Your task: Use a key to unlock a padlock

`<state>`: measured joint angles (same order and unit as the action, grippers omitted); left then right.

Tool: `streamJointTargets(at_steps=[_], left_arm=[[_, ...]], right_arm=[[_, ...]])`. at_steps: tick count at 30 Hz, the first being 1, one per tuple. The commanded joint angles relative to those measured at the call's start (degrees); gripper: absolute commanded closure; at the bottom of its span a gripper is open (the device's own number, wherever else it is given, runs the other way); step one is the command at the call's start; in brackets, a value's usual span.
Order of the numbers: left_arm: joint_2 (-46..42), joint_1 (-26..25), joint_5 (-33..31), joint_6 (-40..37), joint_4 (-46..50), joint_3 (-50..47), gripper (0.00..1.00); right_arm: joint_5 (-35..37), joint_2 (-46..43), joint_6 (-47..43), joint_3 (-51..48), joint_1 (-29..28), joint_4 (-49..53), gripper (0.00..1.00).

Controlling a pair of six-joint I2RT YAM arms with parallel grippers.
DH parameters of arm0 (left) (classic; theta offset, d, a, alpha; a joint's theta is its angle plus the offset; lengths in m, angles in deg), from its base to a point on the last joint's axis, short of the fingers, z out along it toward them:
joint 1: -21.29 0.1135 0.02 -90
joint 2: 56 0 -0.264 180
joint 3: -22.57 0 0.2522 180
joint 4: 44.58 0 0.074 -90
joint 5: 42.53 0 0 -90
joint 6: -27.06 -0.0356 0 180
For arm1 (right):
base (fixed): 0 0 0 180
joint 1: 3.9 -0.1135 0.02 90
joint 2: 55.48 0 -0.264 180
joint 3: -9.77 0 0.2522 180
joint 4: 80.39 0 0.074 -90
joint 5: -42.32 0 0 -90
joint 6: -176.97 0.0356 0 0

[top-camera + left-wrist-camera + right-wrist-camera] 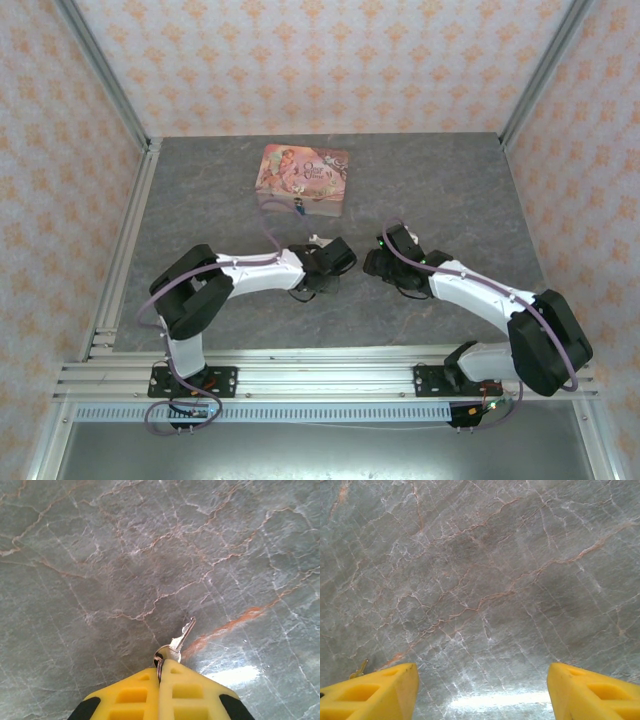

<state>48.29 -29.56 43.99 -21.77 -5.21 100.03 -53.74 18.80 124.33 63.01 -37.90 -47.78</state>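
Observation:
The key, small and silvery with a ring at its head, sticks out forward from my left gripper, which is shut on the head and ring just above the table. From above, the left gripper sits at the table's middle, facing my right gripper. In its wrist view the right gripper is open, with bare table between its yellow fingers. A tiny brass-coloured key shape peeks beside its left finger. The padlock is a tiny dark speck at the front of the pink tin.
The grey marbled table is walled by patterned panels on three sides. The pink tin stands at the back centre, beyond both grippers. An aluminium rail runs along the near edge by the arm bases.

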Motion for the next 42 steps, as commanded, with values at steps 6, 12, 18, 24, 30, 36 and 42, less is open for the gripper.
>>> streamJointTargets(at_steps=[6,12,18,24,30,36,42], left_arm=[[-5.1,1.4,1.1,-8.7,-6.2,-4.0,1.0],[-7.5,3.6,5.8,-10.2,-12.3,-8.3,1.0],[-11.8,5.3,8.8,-12.6,-15.4,-11.5,1.0],[-18.2,7.0,10.4,-14.6,-12.8,-11.1,1.0],[-25.1,8.9,11.2,-16.5,-8.5,-10.5,1.0],[-33.5,10.6,12.7,-18.6,-5.1,-12.7,1.0],[-39.9,14.2,17.3,-19.7,-3.5,-16.2,1.0]], right_arm=[[-0.8,-1.1,2.7,-0.8,-0.4,-2.3,0.33],[-2.4,-1.0,3.8,-1.1,-0.3,-4.3,0.34],[-7.7,-3.0,5.9,-2.7,0.2,-8.6,0.38],[-15.1,-6.2,8.1,-2.1,0.4,-13.6,0.52],[-20.2,-6.2,8.8,1.8,0.0,-13.8,0.51],[-25.4,-6.2,9.8,5.0,-1.4,-14.7,0.45],[-26.5,-5.3,9.6,9.0,-4.2,-13.5,0.43]])
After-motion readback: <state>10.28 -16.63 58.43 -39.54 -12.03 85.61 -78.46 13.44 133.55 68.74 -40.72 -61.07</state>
